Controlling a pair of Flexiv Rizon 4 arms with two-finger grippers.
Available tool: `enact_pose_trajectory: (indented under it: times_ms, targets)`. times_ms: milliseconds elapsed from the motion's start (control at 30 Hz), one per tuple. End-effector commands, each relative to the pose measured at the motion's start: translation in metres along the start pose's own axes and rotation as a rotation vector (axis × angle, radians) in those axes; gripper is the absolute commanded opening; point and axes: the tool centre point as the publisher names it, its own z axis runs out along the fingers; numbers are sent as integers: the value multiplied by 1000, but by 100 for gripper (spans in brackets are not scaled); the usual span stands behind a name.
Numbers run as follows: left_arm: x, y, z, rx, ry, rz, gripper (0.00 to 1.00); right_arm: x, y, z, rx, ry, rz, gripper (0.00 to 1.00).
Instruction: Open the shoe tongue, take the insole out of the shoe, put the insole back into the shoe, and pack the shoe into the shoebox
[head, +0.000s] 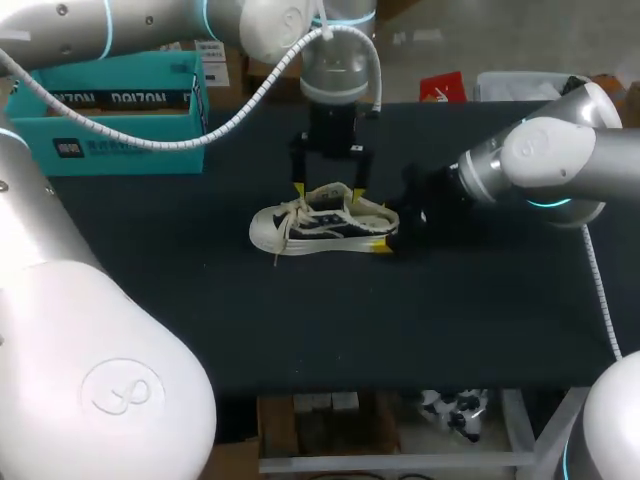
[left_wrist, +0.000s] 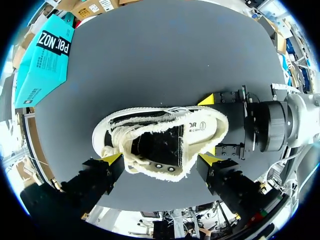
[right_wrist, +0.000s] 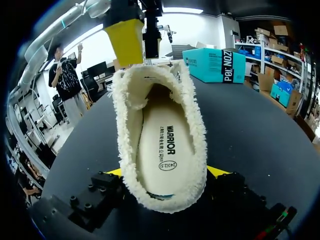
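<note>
One shoe (head: 322, 222), one insole (right_wrist: 167, 150), one shoebox (head: 110, 120), one table (head: 450, 320), two grippers: left gripper (head: 329, 192), right gripper (head: 390, 232)

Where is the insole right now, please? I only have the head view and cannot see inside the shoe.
Observer: The right wrist view shows the insole lying flat inside the shoe.
Operator: Thank you. How is my right gripper placed at the heel?
Observer: The right gripper is shut on the shoe, with a yellow tip against each side of the heel.
Operator: And the left gripper?
Observer: In its wrist view, the left gripper is open, straddling the shoe's middle from above.
</note>
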Motion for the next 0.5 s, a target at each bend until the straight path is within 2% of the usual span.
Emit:
enact_pose_trajectory:
  times_ms: [33,167,333,467,500]
  targets:
    - [6,-11,5,-60,-61,-10,96,-1,-5,7,-2,2,-1,0]
    - [8,-12,8,-75,-72,-16,92,-1,-5,7,-2,2,-1,0]
    - [11,-5,8,-94,-92,1,86,-1,-5,7,-2,2,-1,0]
    - [14,-1,9,-100,-117,3,72,-1,-5,7,-2,2,-1,0]
    - [14,-2,9,-102,-121,1,57,-1,-5,7,-2,2,-1,0]
